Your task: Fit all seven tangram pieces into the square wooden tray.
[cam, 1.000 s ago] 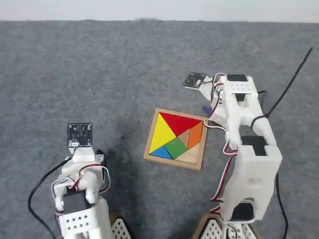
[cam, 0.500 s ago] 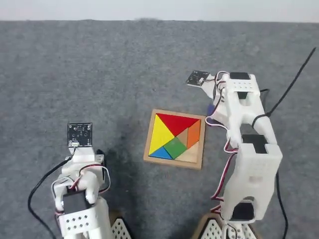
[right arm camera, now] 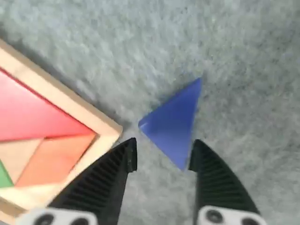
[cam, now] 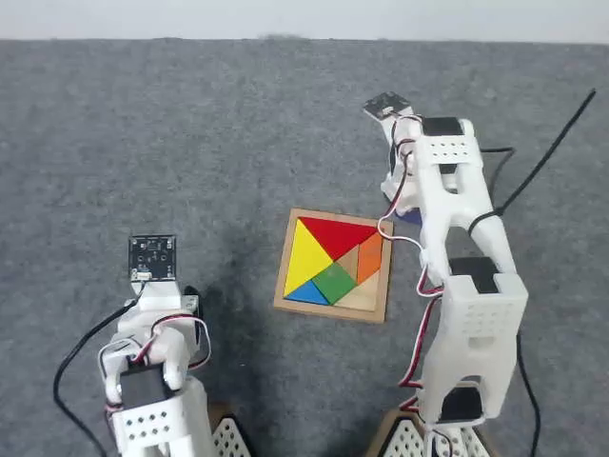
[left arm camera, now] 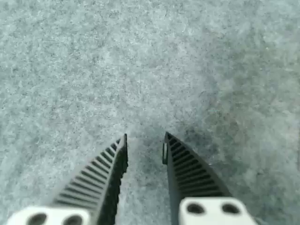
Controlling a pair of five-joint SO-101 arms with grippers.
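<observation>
The square wooden tray [cam: 285, 286] lies mid-table holding red [cam: 338, 233], yellow [cam: 309, 257], green [cam: 335, 283], blue [cam: 304, 293] and orange [cam: 372, 259] pieces, with bare wood showing between them. A violet-blue triangle [right arm camera: 174, 122] lies flat on the carpet just outside the tray's corner [right arm camera: 105, 129]. My right gripper [right arm camera: 161, 147] hovers open over it, one finger on each side of the triangle's near tip, not touching it. In the high view a sliver of the triangle [cam: 411, 217] peeks from under the right arm. My left gripper [left arm camera: 145, 137] is open over bare carpet, holding nothing.
Grey carpet covers the whole table. The left arm [cam: 152, 362] sits at the front left, well apart from the tray. The right arm [cam: 461, 248] stretches along the tray's right side, with a black cable [cam: 552, 157] trailing to the right.
The right arm has stretched farther back, its wrist moving away from the tray's right edge. The tray and its pieces have turned slightly; the left arm has not moved.
</observation>
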